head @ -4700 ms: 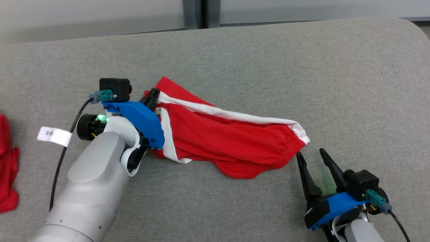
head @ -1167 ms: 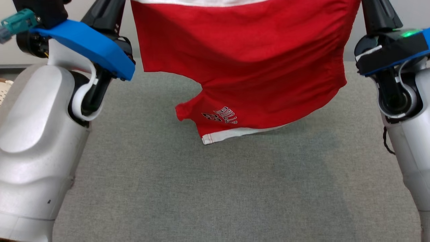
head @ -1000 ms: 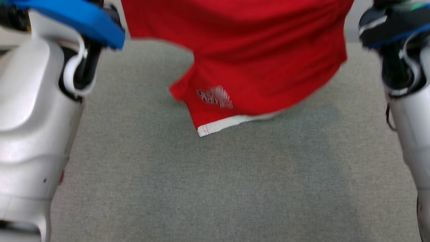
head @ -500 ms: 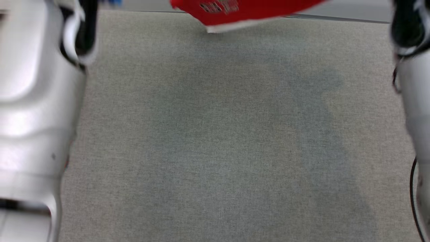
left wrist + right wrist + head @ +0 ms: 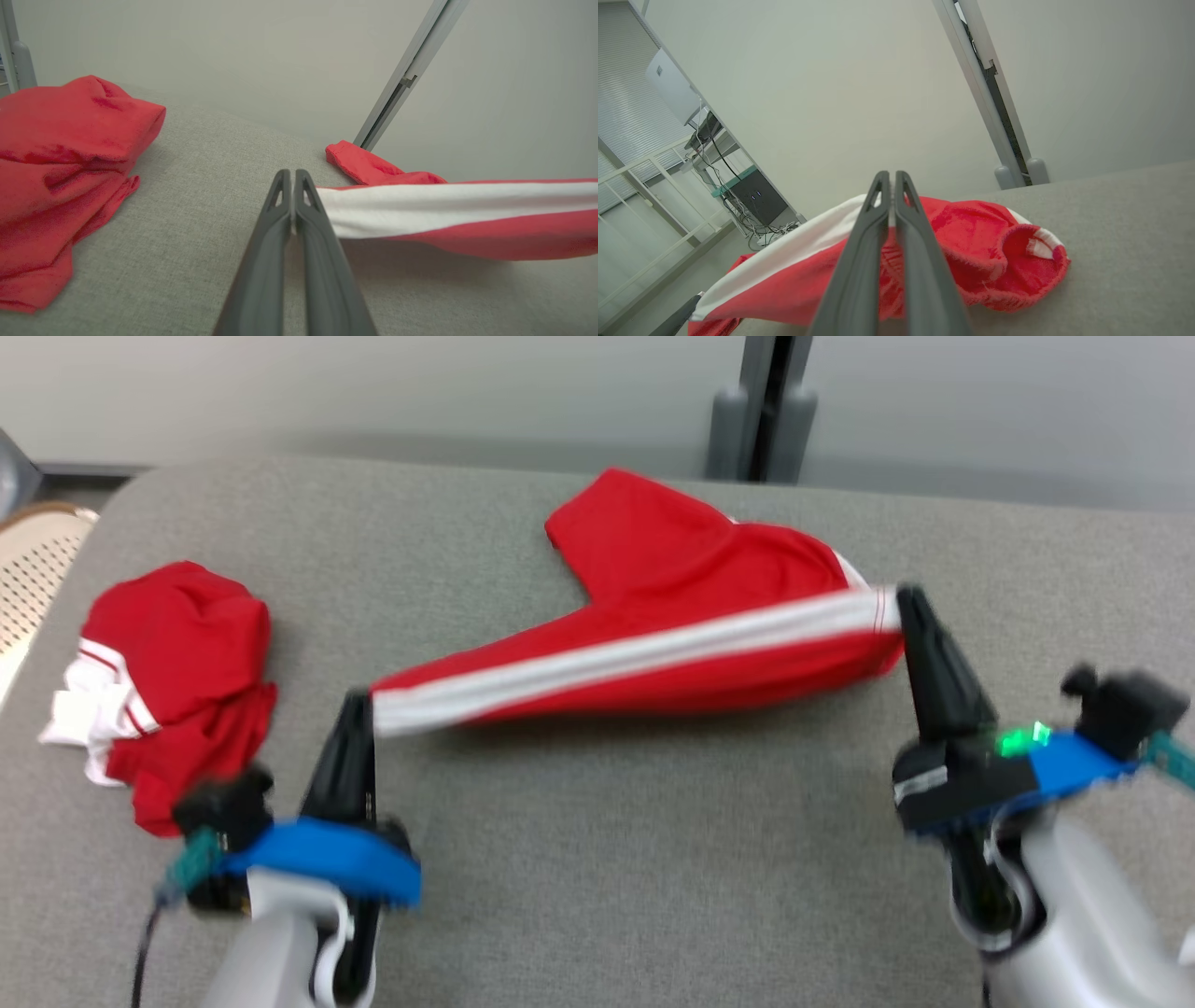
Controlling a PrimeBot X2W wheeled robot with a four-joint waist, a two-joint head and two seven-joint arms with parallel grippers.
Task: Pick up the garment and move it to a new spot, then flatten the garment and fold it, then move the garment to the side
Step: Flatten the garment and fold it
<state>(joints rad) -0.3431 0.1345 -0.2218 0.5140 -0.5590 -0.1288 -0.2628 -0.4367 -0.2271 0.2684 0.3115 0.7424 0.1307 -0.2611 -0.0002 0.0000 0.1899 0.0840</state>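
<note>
The garment (image 5: 672, 616) is a pair of red shorts with a white side stripe, stretched across the grey cushion between both grippers. My left gripper (image 5: 358, 707) is shut on the side stripe's left end, and the wrist view shows the white band (image 5: 444, 207) running off to the right from the closed fingers (image 5: 280, 205). My right gripper (image 5: 904, 597) is shut on the side stripe's right end; its fingers (image 5: 882, 205) pinch the white cloth (image 5: 971, 252). The other leg of the shorts lies on the cushion toward its far edge.
A second red and white garment (image 5: 168, 663) lies bunched at the cushion's left (image 5: 56, 168). A grey post (image 5: 761, 420) stands behind the cushion's far edge. A wicker seat (image 5: 28, 569) sits off the left edge. Bare grey cushion (image 5: 635, 859) lies near me.
The shorts hung high in both grippers before; now they are lowered onto the cushion with the side stripe pulled taut. The camera tilted, bringing the far edge and the second garment into view.
</note>
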